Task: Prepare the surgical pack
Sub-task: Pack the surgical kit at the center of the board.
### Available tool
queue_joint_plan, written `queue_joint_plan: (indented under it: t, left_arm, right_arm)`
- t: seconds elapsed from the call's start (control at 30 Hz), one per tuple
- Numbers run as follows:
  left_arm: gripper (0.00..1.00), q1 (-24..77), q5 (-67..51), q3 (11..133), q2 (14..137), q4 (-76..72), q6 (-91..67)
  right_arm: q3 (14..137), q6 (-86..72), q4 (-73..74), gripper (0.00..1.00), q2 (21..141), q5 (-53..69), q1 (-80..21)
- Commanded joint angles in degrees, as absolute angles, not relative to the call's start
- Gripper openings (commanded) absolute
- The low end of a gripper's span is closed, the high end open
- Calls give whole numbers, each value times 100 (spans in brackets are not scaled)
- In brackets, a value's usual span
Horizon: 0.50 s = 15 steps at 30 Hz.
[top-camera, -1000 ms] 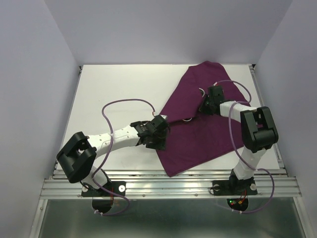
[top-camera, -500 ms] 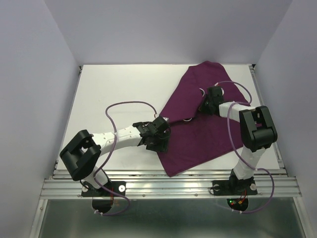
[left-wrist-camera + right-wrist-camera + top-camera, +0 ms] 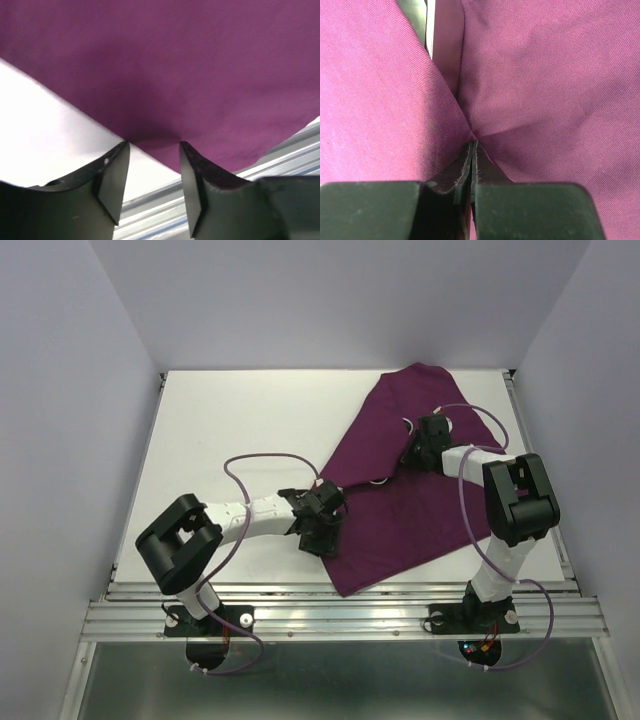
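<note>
White table (image 3: 230, 430) is holding our purple cloth (image 3: 400, 520) and a partly covered metal dish on its right side. Our right gripper (image 3: 472, 145) is pinching it tight; our left gripper (image 3: 152, 145) is hanging open, empty. We are only starting.

White table (image 3: 230, 430), pale lilac walls (image 3: 330, 300), metal front rail (image 3: 340, 615)
</note>
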<state>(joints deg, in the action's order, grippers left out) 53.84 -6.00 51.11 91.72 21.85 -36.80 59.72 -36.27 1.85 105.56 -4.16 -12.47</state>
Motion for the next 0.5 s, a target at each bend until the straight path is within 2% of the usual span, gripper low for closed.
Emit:
queue_joint_plan:
  t: [0.0, 0.23, 0.3, 0.33, 0.47]
  left_arm:
    - [53, 5563, -703, 5212, 9658, 2241, -3744]
    - [38, 5634, -624, 5387, 10081, 2215, -3700]
    - [3, 5634, -624, 5467, 10142, 2197, -3630]
    - [0, 5634, -615, 5502, 10203, 2232, -3560]
    - [0, 5634, -133, 5799, 9864, 2469, -3638]
  right_arm:
    - [5774, -3551, 431, 1, 10705, -729, -1274]
    - [5775, -3525, 448, 1, 10661, -773, -1274]
    - [5748, -3516, 457, 1, 10652, -765, -1274]
    - [5739, -3524, 448, 1, 10652, -756, -1274]
    - [5687, -3472, 448, 1, 10617, -721, -1274]
